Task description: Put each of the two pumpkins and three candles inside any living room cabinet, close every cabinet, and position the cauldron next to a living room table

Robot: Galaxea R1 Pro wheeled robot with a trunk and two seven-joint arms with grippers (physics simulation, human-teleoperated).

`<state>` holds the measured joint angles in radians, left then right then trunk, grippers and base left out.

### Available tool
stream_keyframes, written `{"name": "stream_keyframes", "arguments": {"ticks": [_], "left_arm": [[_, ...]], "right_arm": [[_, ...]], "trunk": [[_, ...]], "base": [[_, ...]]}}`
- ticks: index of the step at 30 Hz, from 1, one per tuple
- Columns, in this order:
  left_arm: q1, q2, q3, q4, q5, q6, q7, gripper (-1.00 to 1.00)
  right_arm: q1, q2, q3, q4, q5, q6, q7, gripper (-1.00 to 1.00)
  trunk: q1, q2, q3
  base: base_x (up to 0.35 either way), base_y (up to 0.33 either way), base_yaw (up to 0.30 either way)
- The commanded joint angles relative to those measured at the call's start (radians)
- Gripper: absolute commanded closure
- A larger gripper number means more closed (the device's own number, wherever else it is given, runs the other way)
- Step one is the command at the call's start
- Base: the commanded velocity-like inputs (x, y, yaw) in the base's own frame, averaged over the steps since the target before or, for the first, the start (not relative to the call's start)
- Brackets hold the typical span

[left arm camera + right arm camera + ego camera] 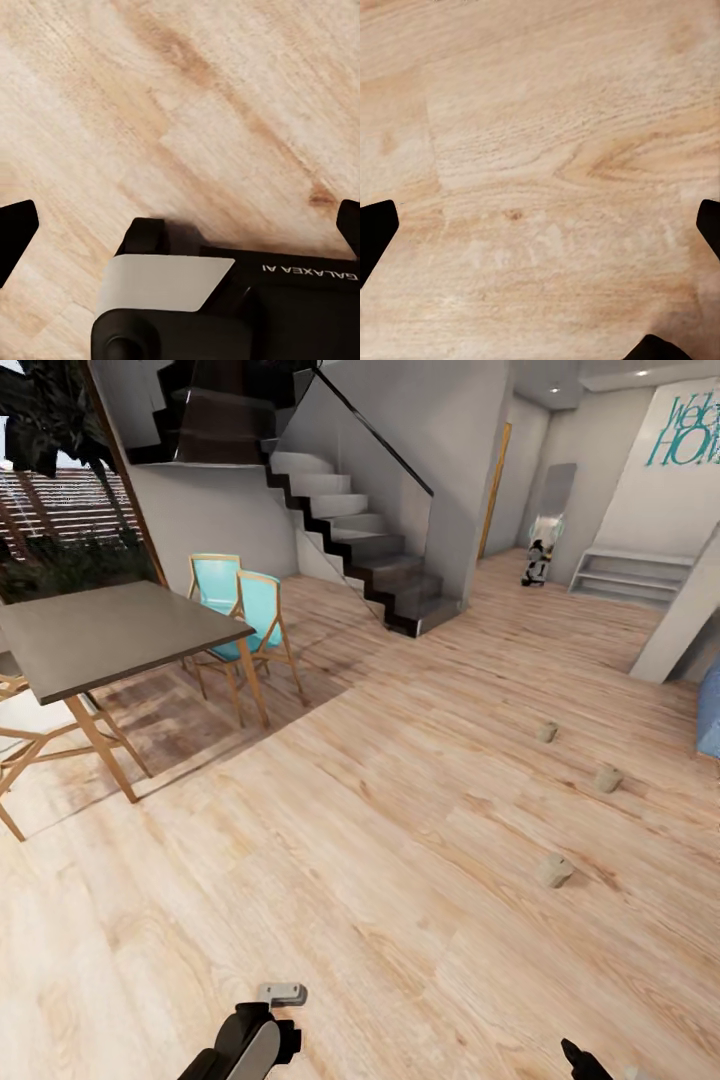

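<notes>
Head view: three small squat beige-grey candles sit upright on the pale wood plank floor (pixel 330 840), nearest (pixel 554 871), middle (pixel 607 777), farthest (pixel 546 732). All lie ahead of the arms and off to the right. Too stubby to have a long axis worth lining up on.
Arms in head view: just the black tip of the right arm (pixel 583 1060) and the black-and-grey left arm (pixel 250 1040) at the bottom edge. I'd say the right one is clearly nearer the candles.
Background: grey-topped table with wooden legs (pixel 100 630) and two turquoise chairs (pixel 245 605) far off on the left-arm side.
Left wrist view: left gripper (pixel 180 229) spread wide, nothing between the fingers, bare planks below.
Right wrist view: right gripper (pixel 540 229) spread wide too, empty, just floor.
Next, my guess: roll forward-right, reach for the nearest candle with the right arm.
</notes>
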<state>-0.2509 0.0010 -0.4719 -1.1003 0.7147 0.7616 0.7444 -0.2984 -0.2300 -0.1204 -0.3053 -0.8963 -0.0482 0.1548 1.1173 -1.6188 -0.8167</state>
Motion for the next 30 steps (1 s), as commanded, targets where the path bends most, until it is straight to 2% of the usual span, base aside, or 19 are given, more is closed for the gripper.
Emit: {"name": "stream_keyframes", "arguments": {"ticks": [1,7,23,30], "left_arm": [[-0.001,0.000,-0.002,0.002,0.009,-0.006,0.009,-1.00],[-0.001,0.000,-0.002,0.006,0.009,-0.017,0.009,-1.00],[-0.001,0.000,-0.001,0.007,-0.006,-0.019,0.009,-1.00],[-0.001,0.000,-0.001,0.008,-0.007,-0.019,0.009,-1.00]], "right_arm": [[-0.001,0.000,-0.001,0.002,-0.011,-0.002,0.006,-1.00],[-0.001,0.000,-0.001,0.002,-0.012,-0.002,0.006,-1.00],[-0.001,0.000,-0.001,0.002,-0.013,-0.002,0.006,-1.00],[-0.001,0.000,-0.002,0.012,-0.015,-0.004,0.006,-1.00]], "trunk": [[0.000,0.000,0.001],[0.000,0.000,0.009],[0.000,0.000,0.032],[0.000,0.000,0.042]], "base": [[0.230,0.258,-0.171],[0.196,0.159,-0.174],[0.010,0.007,-0.175],[0.091,0.185,-0.175]]}}
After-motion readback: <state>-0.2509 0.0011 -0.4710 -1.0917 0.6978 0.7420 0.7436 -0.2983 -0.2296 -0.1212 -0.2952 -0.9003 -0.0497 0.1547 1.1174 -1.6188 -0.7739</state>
